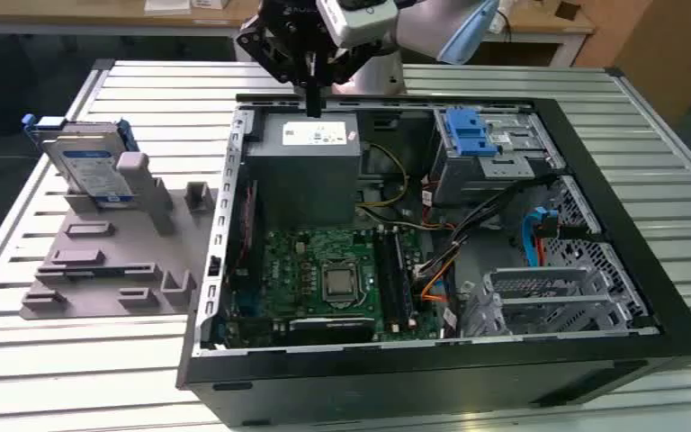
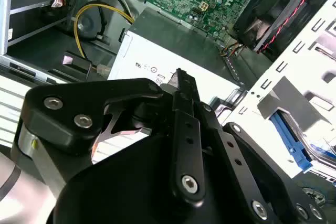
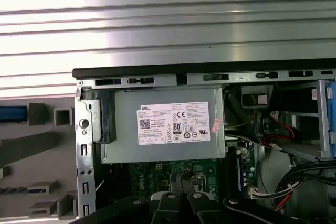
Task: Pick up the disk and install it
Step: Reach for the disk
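Note:
The disk (image 1: pixel 91 162), silver-grey with a white-and-blue label in a blue carrier, stands upright in the grey holder (image 1: pixel 105 261) at the exterior view's left, outside the computer case. My gripper (image 1: pixel 312 101) hangs over the back edge of the case, just above the power supply (image 1: pixel 309 157), well away from the disk. Its fingers (image 2: pixel 181 85) are pressed together with nothing between them. In the first wrist view the gripper (image 3: pixel 181 203) sits over the motherboard edge, and a blue strip of the disk's carrier (image 3: pixel 13 114) shows beside the case.
The open computer case (image 1: pixel 633 297) lies on a slatted metal table (image 1: pixel 82 360). Inside are a green motherboard (image 1: pixel 334 270), cables, and a metal drive cage with a blue plastic bracket (image 1: pixel 471 135) on top. A second cage (image 1: pixel 556 301) sits near the front.

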Robot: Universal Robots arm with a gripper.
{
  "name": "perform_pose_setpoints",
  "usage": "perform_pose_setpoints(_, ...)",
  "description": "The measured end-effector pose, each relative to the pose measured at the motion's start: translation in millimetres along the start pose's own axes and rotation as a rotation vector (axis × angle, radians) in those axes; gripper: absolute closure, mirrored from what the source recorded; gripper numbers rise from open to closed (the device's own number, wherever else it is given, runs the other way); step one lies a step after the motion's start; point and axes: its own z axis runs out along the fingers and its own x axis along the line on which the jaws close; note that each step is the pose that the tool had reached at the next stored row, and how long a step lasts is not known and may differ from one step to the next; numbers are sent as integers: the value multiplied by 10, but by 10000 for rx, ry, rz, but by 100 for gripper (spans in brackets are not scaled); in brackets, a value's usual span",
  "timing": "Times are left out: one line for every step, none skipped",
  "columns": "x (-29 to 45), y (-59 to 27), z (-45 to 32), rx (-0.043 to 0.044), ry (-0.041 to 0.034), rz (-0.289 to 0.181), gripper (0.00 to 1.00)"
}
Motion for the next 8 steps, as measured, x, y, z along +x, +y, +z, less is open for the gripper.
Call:
perform_pose_setpoints(0, 0, 0, 0, 0, 0, 89)
perform_pose_setpoints(0, 0, 0, 0, 0, 0, 89)
perform_pose_setpoints(0, 0, 0, 0, 0, 0, 89)
perform_pose_setpoints(0, 0, 0, 0, 0, -1, 89)
perform_pose_setpoints(2, 0, 0, 1, 0, 0, 89)
perform_pose_setpoints(4, 0, 0, 1, 1, 1, 89)
perform_pose_setpoints(8, 0, 0, 1, 0, 2, 89)
perform_pose_setpoints(10, 0, 0, 0, 0, 1, 89)
